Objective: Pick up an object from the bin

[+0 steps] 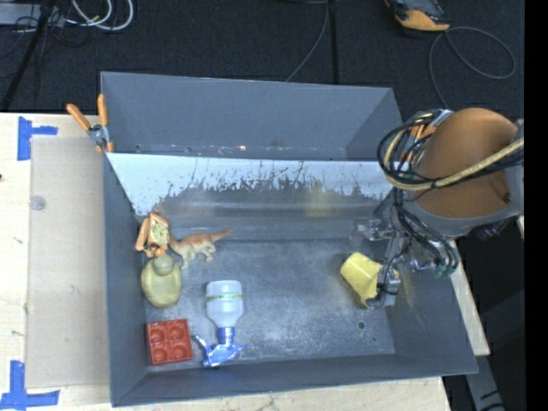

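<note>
your tool (387,284) sits low at the right side of the bin (257,118), right against a yellow cup-like thing (358,272) that lies tipped on the floor near the right wall. you cannot tell whether the tool is clenched or released. that piece lies alone, well apart from the red brick (169,341), pale bottle (224,302) and toy dinosaur (199,245) at the left, so it looks the easier pick.
</note>
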Controlling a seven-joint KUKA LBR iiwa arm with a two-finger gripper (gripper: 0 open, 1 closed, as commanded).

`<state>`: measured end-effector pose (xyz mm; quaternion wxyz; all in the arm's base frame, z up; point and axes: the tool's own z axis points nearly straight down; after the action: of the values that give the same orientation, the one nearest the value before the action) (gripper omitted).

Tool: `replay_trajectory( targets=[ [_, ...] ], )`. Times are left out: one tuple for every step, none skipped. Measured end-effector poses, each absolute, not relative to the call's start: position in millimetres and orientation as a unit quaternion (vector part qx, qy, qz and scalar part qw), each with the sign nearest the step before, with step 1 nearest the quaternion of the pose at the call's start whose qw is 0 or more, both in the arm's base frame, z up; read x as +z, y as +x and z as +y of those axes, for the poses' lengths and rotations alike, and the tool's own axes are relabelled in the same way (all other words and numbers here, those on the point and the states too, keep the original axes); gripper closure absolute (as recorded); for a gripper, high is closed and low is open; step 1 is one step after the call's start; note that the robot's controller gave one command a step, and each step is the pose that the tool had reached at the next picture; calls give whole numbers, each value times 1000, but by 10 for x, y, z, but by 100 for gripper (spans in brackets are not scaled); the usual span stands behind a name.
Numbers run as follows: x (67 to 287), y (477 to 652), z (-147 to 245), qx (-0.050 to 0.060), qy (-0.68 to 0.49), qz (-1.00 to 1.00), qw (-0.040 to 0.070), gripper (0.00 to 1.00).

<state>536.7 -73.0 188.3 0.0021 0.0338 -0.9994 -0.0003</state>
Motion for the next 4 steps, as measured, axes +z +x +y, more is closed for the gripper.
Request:
replay_trajectory(
  targets=[
    [1806,5671,-780,0,45,-999,2,0],
    [1475,5633,-990,-1,108,-994,0,0],
    [1253,5650,-1384,0,9,-1000,1,100],
    [1253,5650,-1383,0,9,-1000,1,100]
  ],
)
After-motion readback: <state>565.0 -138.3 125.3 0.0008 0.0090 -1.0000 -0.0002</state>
